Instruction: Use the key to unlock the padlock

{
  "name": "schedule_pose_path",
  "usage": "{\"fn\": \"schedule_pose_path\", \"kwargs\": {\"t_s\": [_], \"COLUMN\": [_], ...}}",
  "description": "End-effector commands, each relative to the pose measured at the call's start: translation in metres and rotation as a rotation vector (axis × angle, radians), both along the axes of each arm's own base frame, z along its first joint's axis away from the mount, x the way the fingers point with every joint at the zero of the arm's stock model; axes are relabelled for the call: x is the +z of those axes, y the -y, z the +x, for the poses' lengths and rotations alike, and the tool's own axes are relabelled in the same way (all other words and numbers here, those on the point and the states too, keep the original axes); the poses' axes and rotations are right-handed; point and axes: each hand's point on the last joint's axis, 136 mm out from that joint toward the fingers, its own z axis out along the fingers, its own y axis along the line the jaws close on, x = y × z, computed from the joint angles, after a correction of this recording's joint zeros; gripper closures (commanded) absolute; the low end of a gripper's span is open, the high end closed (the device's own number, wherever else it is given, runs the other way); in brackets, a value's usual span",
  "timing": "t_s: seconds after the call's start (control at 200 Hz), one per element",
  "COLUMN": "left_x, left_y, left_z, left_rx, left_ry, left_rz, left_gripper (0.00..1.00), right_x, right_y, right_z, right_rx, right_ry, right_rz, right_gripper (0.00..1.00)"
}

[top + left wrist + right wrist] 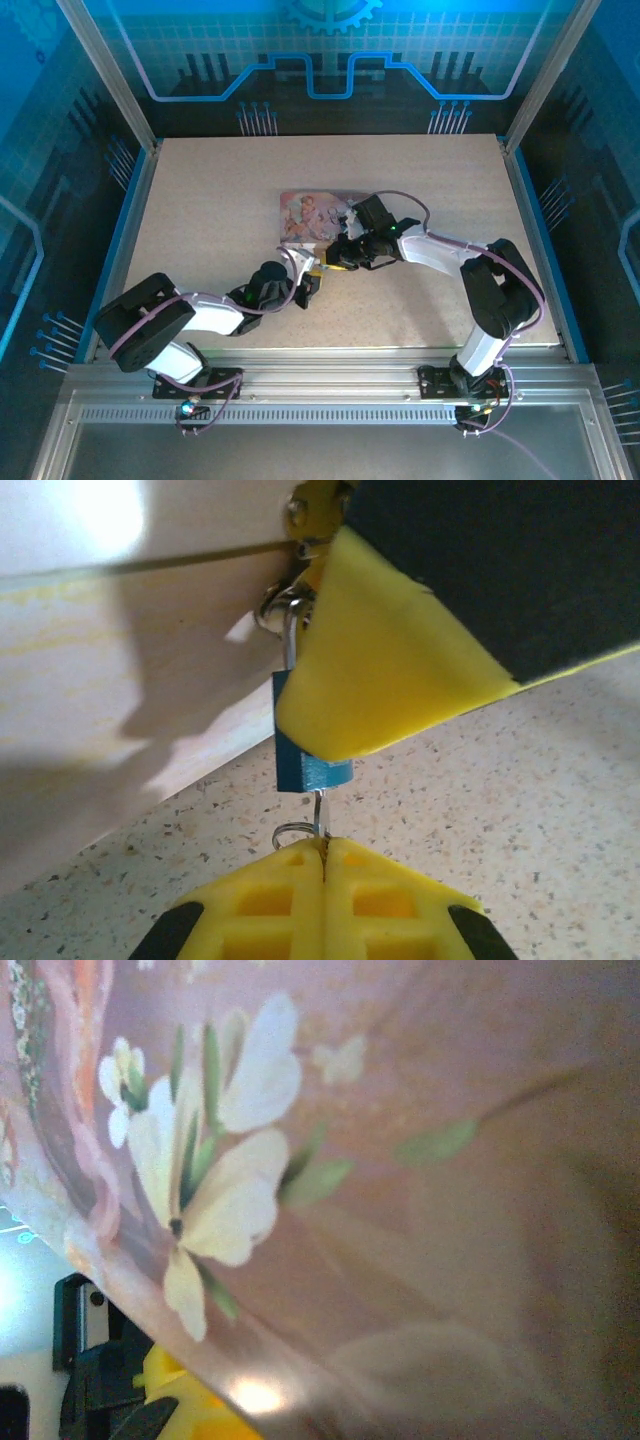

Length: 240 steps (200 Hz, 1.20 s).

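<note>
Left pincer clamped on the key, which enters the padlock from below. Padlock hangs at the near edge of the pink box, mid-tabletop. Right pincer: one pad covers the padlock; cannot tell whether it grips.

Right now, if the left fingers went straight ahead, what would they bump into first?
The little blue padlock. The left fingers pinch the key, whose tip reaches the lock's bottom. The box looks to be just behind, though depth is hard to judge.
</note>
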Motion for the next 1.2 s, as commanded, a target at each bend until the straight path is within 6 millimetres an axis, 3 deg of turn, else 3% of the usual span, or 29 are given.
{"fn": "schedule_pose_path", "kwargs": {"t_s": [0.0, 0.51, 0.71, 0.96, 1.196], "left_x": [0.006, 0.003, -0.003, -0.01, -0.005], "left_y": [0.01, 0.02, 0.01, -0.018, -0.024], "left_z": [-0.001, -0.011, -0.011, -0.013, -0.014], "left_rx": [-0.03, 0.005, 0.051, 0.096, 0.062], "left_ry": [0.088, 0.274, 0.203, 0.07, 0.015], "left_rz": [0.096, 0.396, 0.313, 0.135, 0.027], "left_gripper": [1.0, 1.0, 1.0, 1.0, 1.0], "right_x": [-0.006, -0.022, -0.014, 0.0, 0.008], "right_y": [-0.013, -0.013, -0.012, 0.013, 0.019], "right_z": [-0.013, -0.015, -0.014, -0.012, -0.011], "right_rx": [-0.003, -0.052, -0.059, -0.12, -0.156], "right_ry": [-0.096, -0.139, -0.1, 0.002, 0.063], "right_rz": [0.042, -0.016, -0.025, -0.113, -0.123], "right_gripper": [1.0, 1.0, 0.99, 0.9, 0.87]}}
